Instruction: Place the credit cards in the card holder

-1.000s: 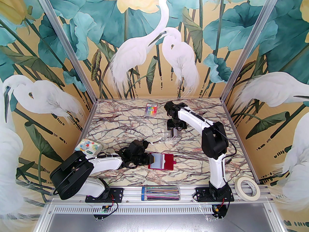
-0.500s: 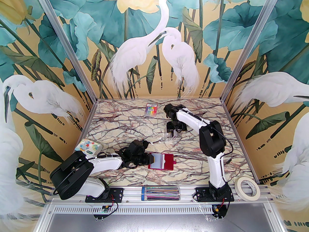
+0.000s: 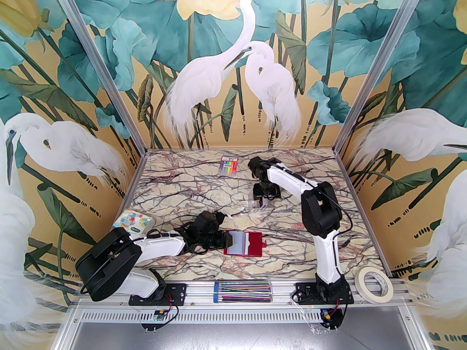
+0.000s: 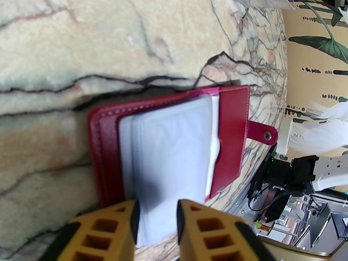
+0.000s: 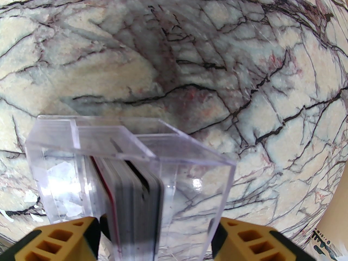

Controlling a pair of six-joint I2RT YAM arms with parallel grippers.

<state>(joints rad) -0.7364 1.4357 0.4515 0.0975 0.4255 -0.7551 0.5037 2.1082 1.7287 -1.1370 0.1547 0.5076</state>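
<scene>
- Cards stand on edge in a tight grey stack inside a clear box at mid-table. They are well apart from the holder, which lies open nearer the arm bases.
- Right gripper hangs over the box with its jaws apart, straddling the stack. One finger sits close beside the cards and the other is out by the box wall, with a gap to the stack. It holds nothing.
- Left gripper is open over the near edge of the holder's clear sleeves, which fan up off the red cover. The snap tab hangs free at the far side.
- The cards look light, thin and stiff, with slick faces. Packed face to face, several would likely lift together or slide on one another.
- The best hold is probably across the faces at the exposed top edge, taking an outer card or a thin few, squeezed flat and not bent.
- The box looks light and hard, so a finger dragging on its wall could tip it or push it across the marble table.
- The sleeves look soft, floppy and slippery, while the cover is pliant. A pinch at the sleeve edge would suit steadying the holder, but a hard tug might crease or tear the plastic.
</scene>
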